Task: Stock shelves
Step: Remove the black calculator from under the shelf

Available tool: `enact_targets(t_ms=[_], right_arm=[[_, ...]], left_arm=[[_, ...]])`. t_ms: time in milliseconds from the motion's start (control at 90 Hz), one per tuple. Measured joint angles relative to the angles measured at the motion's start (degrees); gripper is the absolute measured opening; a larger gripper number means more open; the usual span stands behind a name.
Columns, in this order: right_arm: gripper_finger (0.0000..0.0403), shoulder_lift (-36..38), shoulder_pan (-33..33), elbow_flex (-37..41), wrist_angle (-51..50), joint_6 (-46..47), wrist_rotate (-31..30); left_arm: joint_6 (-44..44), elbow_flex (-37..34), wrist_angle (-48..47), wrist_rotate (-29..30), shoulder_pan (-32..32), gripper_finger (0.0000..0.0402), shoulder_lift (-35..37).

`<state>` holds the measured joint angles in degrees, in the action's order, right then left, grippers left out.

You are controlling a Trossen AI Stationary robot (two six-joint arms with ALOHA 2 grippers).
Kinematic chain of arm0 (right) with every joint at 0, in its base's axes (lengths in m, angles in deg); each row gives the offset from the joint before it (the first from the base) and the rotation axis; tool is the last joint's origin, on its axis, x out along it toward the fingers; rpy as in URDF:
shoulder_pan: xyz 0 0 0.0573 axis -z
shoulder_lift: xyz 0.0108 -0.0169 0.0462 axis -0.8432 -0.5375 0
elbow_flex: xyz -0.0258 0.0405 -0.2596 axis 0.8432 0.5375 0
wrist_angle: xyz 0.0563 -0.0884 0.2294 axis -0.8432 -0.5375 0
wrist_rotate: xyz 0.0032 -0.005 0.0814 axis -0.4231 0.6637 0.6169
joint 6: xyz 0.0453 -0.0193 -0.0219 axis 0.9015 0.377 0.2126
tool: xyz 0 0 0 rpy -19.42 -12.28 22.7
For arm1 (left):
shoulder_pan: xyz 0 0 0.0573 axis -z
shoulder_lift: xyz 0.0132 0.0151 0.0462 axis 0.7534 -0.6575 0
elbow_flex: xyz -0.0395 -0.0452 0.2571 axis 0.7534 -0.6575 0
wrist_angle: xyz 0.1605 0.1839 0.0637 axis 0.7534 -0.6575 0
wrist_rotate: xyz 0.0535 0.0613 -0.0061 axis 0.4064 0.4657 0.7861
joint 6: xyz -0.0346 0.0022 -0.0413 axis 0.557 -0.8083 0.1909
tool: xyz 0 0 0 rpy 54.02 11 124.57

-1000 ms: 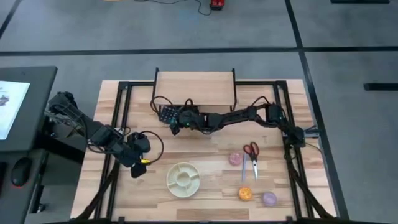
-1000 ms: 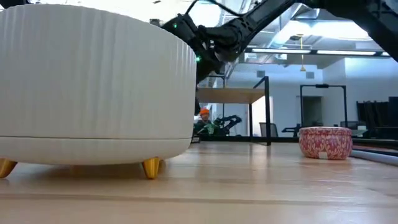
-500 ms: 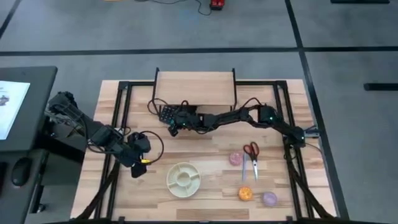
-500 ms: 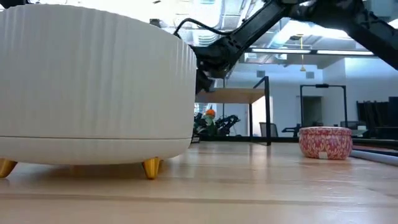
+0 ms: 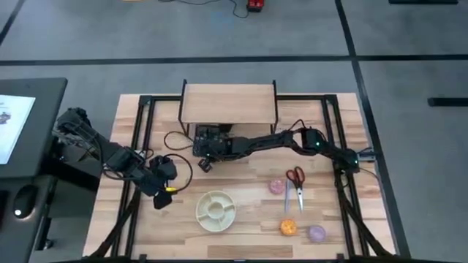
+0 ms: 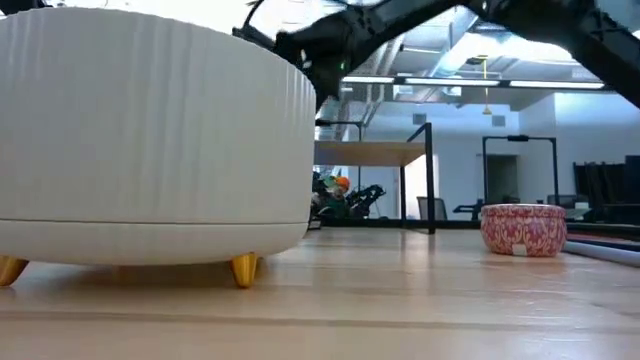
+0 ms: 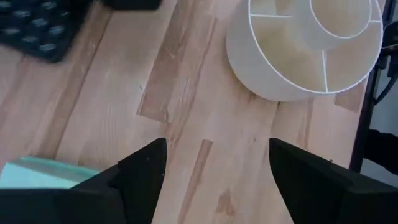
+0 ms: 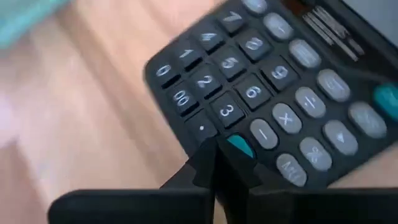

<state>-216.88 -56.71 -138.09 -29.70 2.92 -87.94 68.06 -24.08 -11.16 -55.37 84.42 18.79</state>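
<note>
Bench: light wood, black rails.
Shelf: your far-centre edge.
Divided white dish: near centre.
Right gripper: just before shelf front, fingers clenched on black calculator.
Left gripper: left of dish, fingers spread, nothing held.

Grey floor, apparently taped.

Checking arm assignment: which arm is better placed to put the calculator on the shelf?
Right. The right gripper is shut on the calculator beside the shelf; the left gripper is open near the white divided bowl.
</note>
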Motion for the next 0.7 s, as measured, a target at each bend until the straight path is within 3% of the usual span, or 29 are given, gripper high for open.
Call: enact_targets(t_ms=[144, 344, 544, 700], right_arm=[[0.0000, 1.8, -2.2, 0.1, -5.4, 4.4, 0.8], [0.0000, 8.9, -4.2, 0.1, -5.0, 6.0, 0.7], [0.0002, 12.8, -1.9, 0.0, -12.1, 5.8, -6.5], [0.0048, 12.4, 1.7, 2.7, -13.0, 7.7, -4.2]], left_arm=[[0.3, 0.0, -0.1, 0.0, 0.0, 0.0257, 0.0], [0.4, 0.0, -0.2, 0.0, 0.0, 0.0257, 0.0], [0.4, 0.0, -0.4, 0.1, 0.0, 0.0257, 0.0], [0.4, 0.0, -0.7, 0.6, 0.0, 0.0257, 0.0]])
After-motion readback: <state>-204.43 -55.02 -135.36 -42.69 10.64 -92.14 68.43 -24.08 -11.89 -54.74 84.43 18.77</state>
